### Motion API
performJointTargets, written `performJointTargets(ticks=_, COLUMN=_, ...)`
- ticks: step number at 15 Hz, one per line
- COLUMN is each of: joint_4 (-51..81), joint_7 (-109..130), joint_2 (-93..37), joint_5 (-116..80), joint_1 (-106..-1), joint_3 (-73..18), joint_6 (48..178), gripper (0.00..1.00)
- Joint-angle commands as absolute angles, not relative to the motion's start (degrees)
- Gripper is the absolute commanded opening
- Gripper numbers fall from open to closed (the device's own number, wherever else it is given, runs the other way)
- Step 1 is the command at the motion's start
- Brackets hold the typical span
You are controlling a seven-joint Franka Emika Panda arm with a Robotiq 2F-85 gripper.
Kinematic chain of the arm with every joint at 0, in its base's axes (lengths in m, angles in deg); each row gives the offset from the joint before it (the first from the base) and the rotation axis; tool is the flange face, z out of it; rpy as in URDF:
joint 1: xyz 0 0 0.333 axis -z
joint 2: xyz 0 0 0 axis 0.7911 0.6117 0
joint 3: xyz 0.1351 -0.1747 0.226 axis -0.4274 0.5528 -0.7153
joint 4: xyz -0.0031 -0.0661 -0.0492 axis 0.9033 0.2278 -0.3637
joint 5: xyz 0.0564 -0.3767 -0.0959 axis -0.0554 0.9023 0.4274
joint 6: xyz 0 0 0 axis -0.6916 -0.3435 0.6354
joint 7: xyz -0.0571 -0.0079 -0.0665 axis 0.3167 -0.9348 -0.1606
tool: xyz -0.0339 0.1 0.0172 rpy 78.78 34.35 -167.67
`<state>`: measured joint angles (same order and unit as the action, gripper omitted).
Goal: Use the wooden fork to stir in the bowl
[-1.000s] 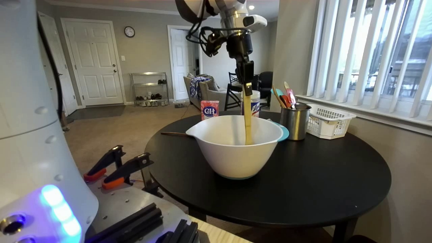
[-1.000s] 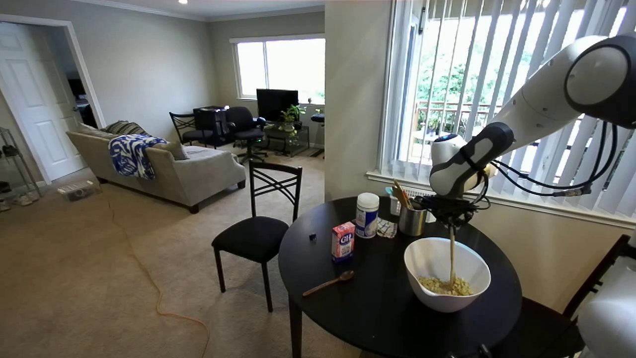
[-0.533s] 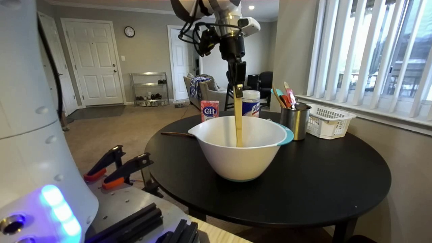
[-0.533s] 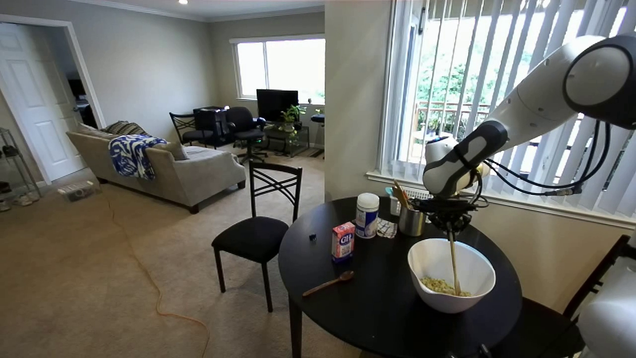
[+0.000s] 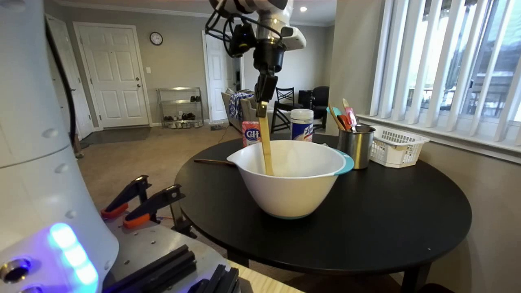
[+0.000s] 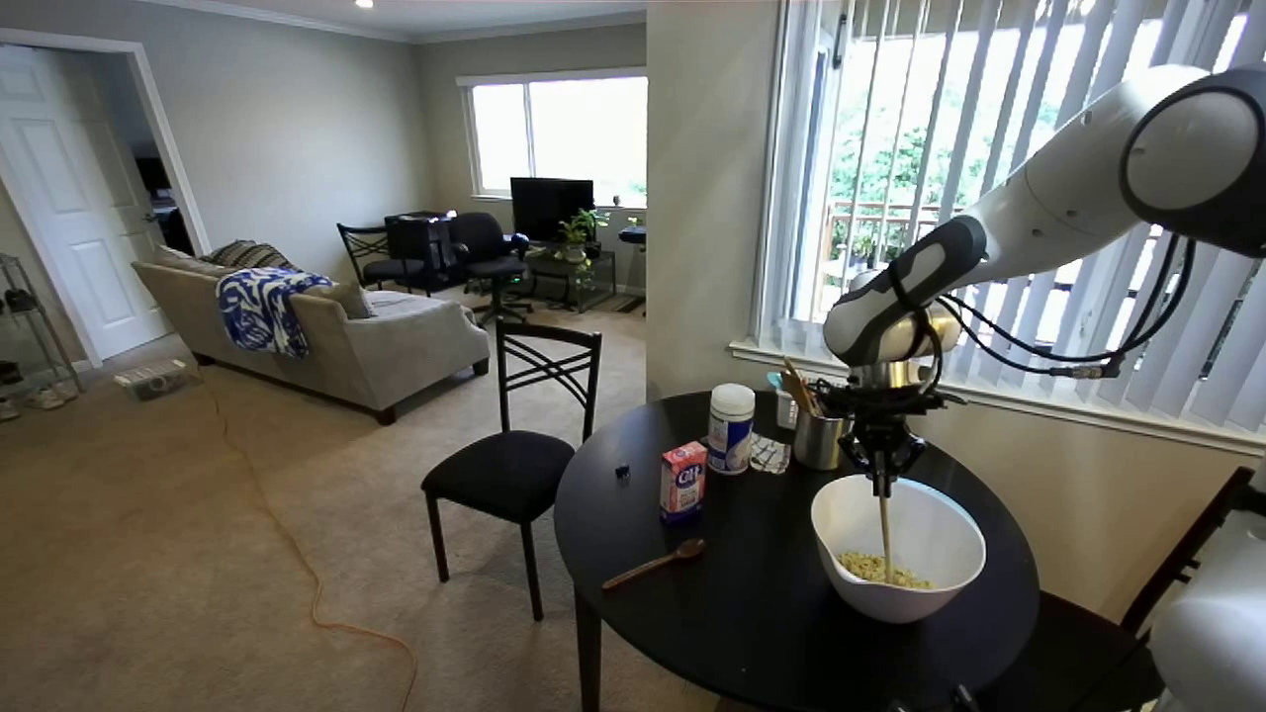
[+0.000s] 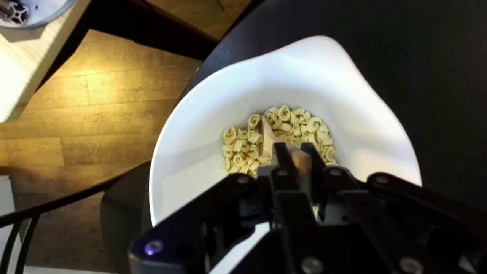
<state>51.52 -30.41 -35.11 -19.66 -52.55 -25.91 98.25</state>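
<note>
Fork (image 5: 266, 146) is pale tan, bowl (image 5: 289, 193) wht & teal, pasta (image 7: 293, 127) pale ylw, table (image 5: 386, 211) blk, box (image 6: 683, 483) pink/blue, throw (image 6: 265, 309) blue-&-wht patterned.

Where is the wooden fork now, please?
In an exterior view, the wooden fork stands slightly tilted in the left half of the mixing bowl, its handle held by the gripper.

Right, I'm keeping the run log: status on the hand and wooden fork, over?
Hand gripping the wooden fork. Fork's end in the pasta, inside the bowl. Only the bowl's wall looks likely to limit stirring.
</note>
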Motion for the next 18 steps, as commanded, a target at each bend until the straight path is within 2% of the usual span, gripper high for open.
performJointTargets(ticks=1, joint_4=49.9, joint_7=-27.6, joint_2=-34.0, joint_5=-28.0, joint_1=-51.0, joint_3=-26.6, joint_6=94.9, gripper=0.03)
performJointTargets(ticks=9, joint_4=50.0, joint_7=-27.3, joint_2=-34.1, joint_5=-41.5, joint_1=-48.5, joint_3=-25.9, joint_6=100.8, gripper=0.03)
performJointTargets(ticks=18, joint_4=52.7, joint_7=-27.8, joint_2=-34.6, joint_5=-41.2, joint_1=-48.8, joint_3=-25.4, joint_6=110.9, gripper=0.03)
